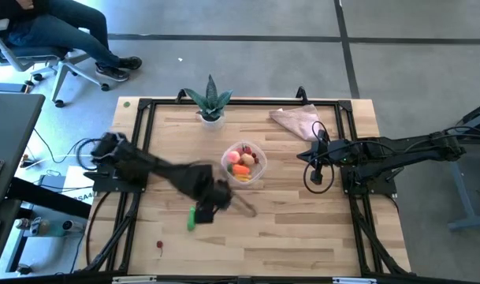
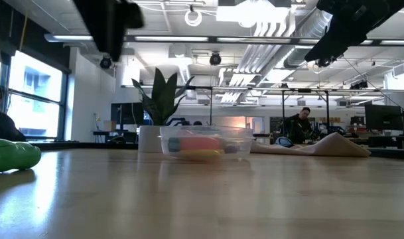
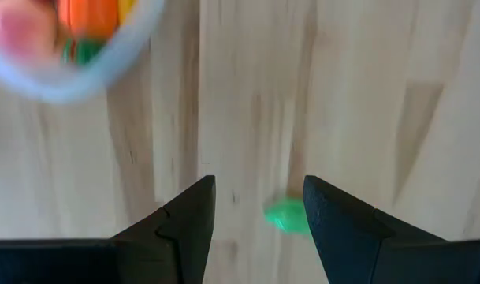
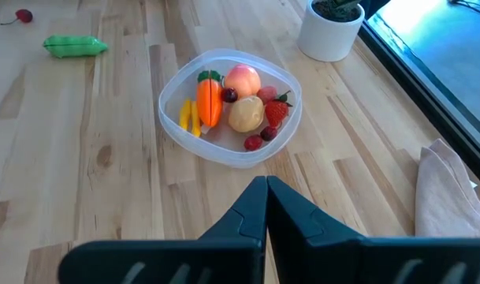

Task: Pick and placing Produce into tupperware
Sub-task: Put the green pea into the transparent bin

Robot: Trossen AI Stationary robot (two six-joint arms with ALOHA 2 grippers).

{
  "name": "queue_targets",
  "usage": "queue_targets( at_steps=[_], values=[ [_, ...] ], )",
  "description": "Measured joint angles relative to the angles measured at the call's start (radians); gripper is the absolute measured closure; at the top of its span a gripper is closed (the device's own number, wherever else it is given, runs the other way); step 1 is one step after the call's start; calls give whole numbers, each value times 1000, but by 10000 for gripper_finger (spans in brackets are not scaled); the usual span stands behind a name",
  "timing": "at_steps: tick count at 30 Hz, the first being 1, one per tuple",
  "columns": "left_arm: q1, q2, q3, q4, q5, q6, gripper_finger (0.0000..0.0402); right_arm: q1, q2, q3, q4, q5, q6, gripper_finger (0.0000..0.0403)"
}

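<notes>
While the left pincer (image 3: 259,207) hangs open and empty over the green cucumber (image 4: 75,46), the right pincer (image 4: 266,207) (shut, empty) waits near the tupperware (image 4: 229,105).

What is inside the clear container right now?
The container holds a carrot, peach, potato, yellow pieces, strawberry and small berries. Anything beneath them is hidden.

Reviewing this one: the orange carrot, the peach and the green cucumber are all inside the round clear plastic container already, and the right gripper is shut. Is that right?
Not quite. The green cucumber lies on the wooden table, apart from the round clear plastic container, as the right wrist view shows. The orange carrot and the peach are inside it, and the right gripper is shut.
</notes>
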Motion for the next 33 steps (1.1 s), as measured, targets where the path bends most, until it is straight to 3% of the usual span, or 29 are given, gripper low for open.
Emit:
queue_targets(
  at_steps=[3,9,16,23,29,33],
  values=[
    [-107,-37,-23,-68,-84,-192,218,0,0,0,0,0,0,402],
    [-260,-106,-97,-191,-212,-715,218,0,0,0,0,0,0,402],
    [-299,-139,-199,-220,-232,-1212,218,0,0,0,0,0,0,402],
    [-298,-135,-267,-148,-58,-1414,218,0,0,0,0,0,0,402],
    [-298,-135,-272,-90,-79,-1584,218,0,0,0,0,0,0,402],
    [-298,-135,-272,4,-84,-1610,218,0,0,0,0,0,0,402]
  ],
)
